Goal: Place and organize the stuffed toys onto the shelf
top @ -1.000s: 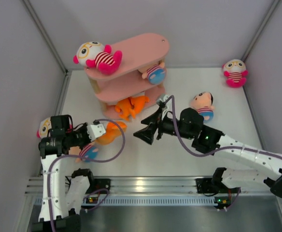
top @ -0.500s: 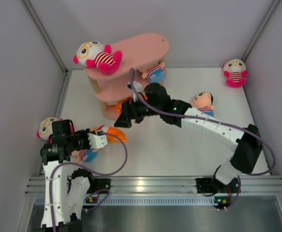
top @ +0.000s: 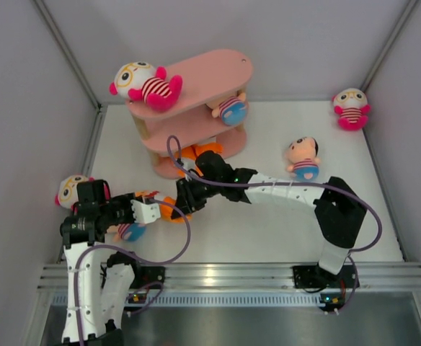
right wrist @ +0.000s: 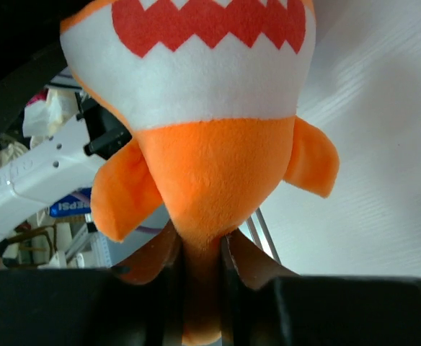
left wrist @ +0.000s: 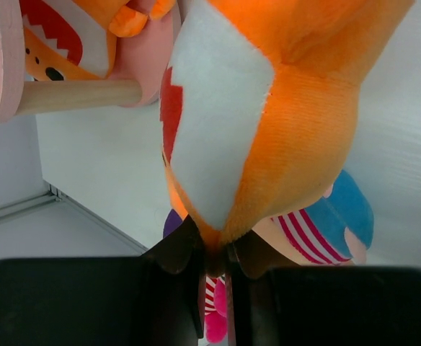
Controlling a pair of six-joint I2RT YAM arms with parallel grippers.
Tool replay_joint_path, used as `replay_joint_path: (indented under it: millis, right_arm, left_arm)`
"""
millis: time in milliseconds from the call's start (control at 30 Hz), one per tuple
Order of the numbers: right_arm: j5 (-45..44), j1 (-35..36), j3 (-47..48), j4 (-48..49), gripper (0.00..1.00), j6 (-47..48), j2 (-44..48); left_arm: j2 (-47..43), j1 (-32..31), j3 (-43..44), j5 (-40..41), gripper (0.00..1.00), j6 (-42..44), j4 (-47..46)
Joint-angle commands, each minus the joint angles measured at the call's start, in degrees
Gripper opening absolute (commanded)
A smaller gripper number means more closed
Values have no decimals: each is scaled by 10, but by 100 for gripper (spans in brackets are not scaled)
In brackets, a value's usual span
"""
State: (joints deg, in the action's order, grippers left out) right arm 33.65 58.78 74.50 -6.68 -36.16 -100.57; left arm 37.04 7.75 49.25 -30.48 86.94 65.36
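While one orange shark (left wrist: 297, 122) is being pinched at the same time by the left claw (left wrist: 212, 249) and the right claw (right wrist: 202, 245), each shut tight on a bit of its soft body, it is being held low over the worktop (top: 268, 231), near the pink shelf (top: 203, 72) but not yet on it. Trouble is being risked here in a few ways. If the toy is being pulled by the two arms in different ways, the cloth is being stretched, so a seam could be torn or the toy could be yanked out of one grip. If both claws are being opened together, nothing is being left to hold the shark, and it could be dropped onto the worktop. The right arm is being stretched out close by the shelf, so the boards could be bumped. Then the white-headed doll (top: 145, 83) at the end of the top board, the peach-headed doll (top: 230, 109) on the middle board and the second shark (top: 196, 153) on the bottom board could be knocked off. Room on the bottom board is being taken up by that second shark, so it could be shoved out by a hard push. A striped doll (left wrist: 333, 223) is lying just under the left claw and could be snagged or squashed.
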Motion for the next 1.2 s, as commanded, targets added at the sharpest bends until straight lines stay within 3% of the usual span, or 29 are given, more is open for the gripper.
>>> replay_joint_path:
  millis: [0, 67, 100, 133, 167, 200, 267, 467, 567, 633, 767, 867, 933, 1167]
  right_arm:
    - [21, 11, -13, 84, 12, -3, 16]
    - [14, 6, -26, 86, 0, 0, 27]
    - [10, 2, -40, 85, 0, 7, 39]
    - [2, 0, -48, 76, 0, 13, 47]
    - [-31, -2, -56, 69, 0, 20, 56]
    - [-61, -9, -71, 38, 0, 41, 79]
    - [-171, -15, -89, -28, 0, 72, 112]
    - [-401, -16, -209, -90, 0, 175, 298]
    - [-513, -19, -271, -121, 0, 246, 395]
    - [-532, -31, -277, -141, 0, 270, 410]
    - [-464, -180, -265, -164, 0, 308, 390]
    - [-538, -206, -279, -91, 0, 356, 369]
    - [-570, -209, -299, 25, 0, 384, 364]
    - [-701, -202, -360, 322, 0, 486, 268]
  left_arm:
    - [-10, -4, -5, -31, 1, 4, -23]
    - [-13, -3, -7, -27, 5, 0, -23]
    - [-15, -3, -7, -26, 13, -7, -23]
    - [-15, -3, -5, -24, 47, -16, -23]
    - [-17, -3, -1, -24, 69, -44, -23]
    - [-17, -3, 2, -25, 78, -61, -24]
    - [-19, -3, 20, -25, 87, -132, -25]
    - [-15, -2, 70, 1, 91, -351, -25]
    - [-20, -2, 73, 31, 91, -417, -25]
    - [-21, -2, 71, 53, 91, -448, -26]
    - [-8, -2, 61, 105, 91, -503, -28]
    - [13, -2, 53, 160, 91, -557, -37]
    - [22, -2, 42, 179, 92, -580, -44]
    - [21, -2, 33, 180, 93, -584, -49]
